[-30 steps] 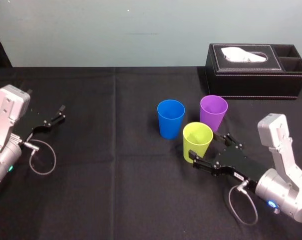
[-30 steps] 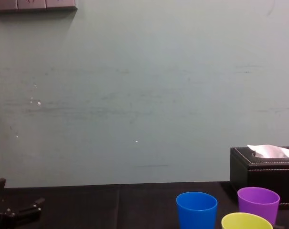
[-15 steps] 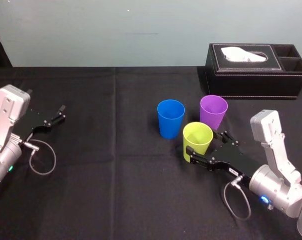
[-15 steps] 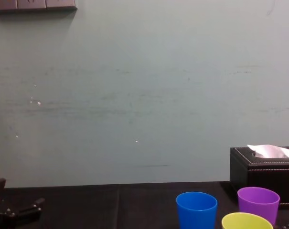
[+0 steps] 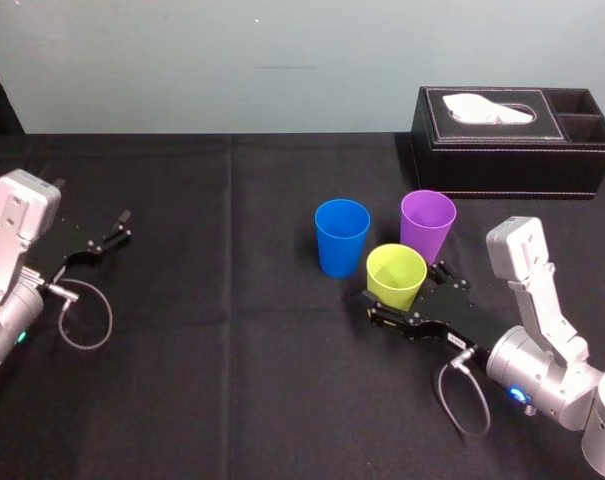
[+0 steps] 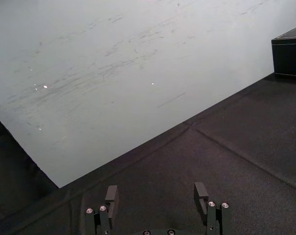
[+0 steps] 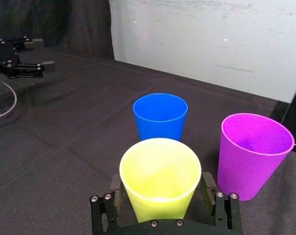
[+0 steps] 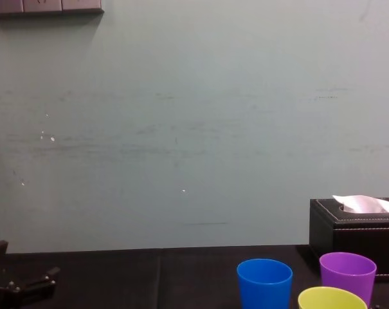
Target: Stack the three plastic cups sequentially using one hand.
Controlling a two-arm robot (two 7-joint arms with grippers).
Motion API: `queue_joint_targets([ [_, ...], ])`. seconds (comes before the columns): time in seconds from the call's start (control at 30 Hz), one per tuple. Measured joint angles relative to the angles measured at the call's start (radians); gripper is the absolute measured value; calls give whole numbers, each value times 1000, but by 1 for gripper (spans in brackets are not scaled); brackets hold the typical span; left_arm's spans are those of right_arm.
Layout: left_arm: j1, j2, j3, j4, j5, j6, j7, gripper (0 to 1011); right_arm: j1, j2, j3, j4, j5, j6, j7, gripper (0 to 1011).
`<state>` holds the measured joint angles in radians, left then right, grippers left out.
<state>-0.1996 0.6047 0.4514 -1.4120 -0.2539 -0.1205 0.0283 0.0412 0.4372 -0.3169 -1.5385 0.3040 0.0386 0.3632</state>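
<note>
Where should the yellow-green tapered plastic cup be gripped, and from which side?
Grip the yellow-green plastic cup by its side walls, from the robot's near side, where the open right gripper straddles it. It stands upright; the blue plastic cup and purple plastic cup crowd its far side. The left gripper sits open, far left.

Left cup (image 5: 342,237) and right cup (image 5: 427,225) are set abreast; front cup (image 5: 396,277) is flanked by the right gripper (image 5: 406,293). Tissue box (image 5: 512,140) is placed behind, rightward.
</note>
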Motion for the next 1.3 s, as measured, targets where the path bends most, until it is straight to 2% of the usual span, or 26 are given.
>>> queue_joint_targets([
  [0.23,0,0,0,0,0,0,0,1011,6,-18,-3,10,-13,5,0,1002],
  [0.4,0,0,0,0,0,0,0,1011,11,-31,0,19,-23,-11,-1,1002],
  [0.73,0,0,0,0,0,0,0,1011,9,-30,0,18,-22,-12,-3,1002],
  [0.93,0,0,0,0,0,0,0,1011,9,-29,-1,17,-22,-12,-4,883],
  [1.07,0,0,0,0,0,0,0,1011,8,-28,-1,16,-21,-12,-4,759],
  [1.3,0,0,0,0,0,0,0,1011,8,-28,-1,15,-21,-12,-4,733],
])
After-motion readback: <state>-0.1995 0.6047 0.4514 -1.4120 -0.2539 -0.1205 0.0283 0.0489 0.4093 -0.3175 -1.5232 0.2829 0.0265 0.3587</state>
